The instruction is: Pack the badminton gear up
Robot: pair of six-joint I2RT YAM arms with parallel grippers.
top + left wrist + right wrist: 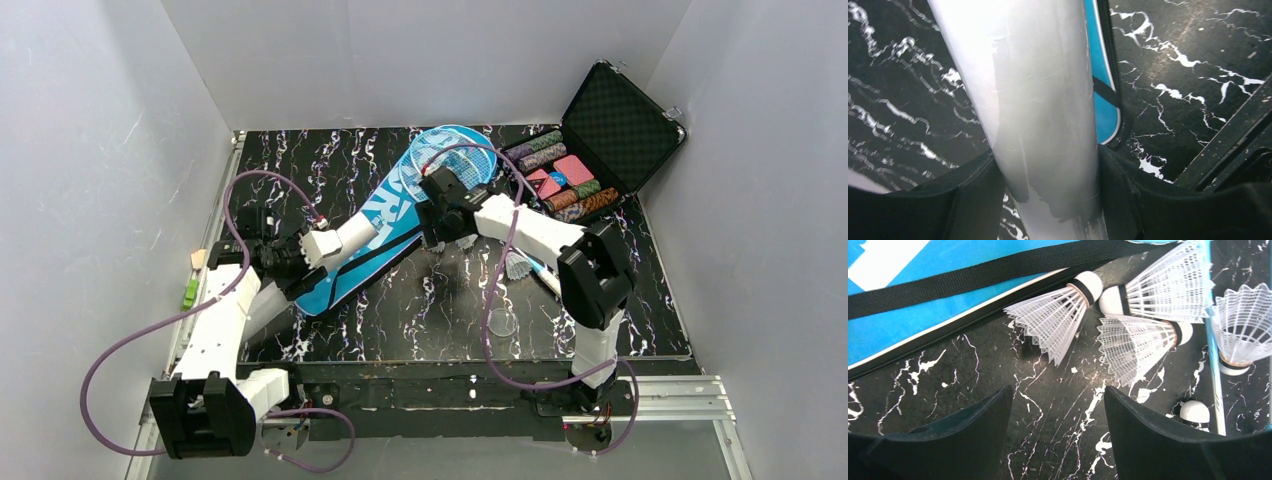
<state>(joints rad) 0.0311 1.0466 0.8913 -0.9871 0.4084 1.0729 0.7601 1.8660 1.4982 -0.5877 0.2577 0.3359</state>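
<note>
The blue bag lettered "SPORT" [385, 215] lies diagonally across the table, with a light-blue racket head [460, 152] at its far end. My left gripper [298, 255] is shut on the long white tube [345, 235] and holds it over the bag's near end. In the left wrist view the tube [1038, 100] fills the space between the jaws, and the gripper [1048, 165] grips it, with the bag [1104, 105] behind. My right gripper [1058, 395] is open and empty just above the table. Several white shuttlecocks [1053, 315] lie just ahead of it beside a thin blue racket shaft [1216, 370].
An open black hard case of coloured chips [600, 130] stands at the back right. One more shuttlecock [515, 263] and a clear round lid [501, 323] lie near the right arm. White walls enclose the table on three sides. The bag's black strap [973, 270] runs near the shuttlecocks.
</note>
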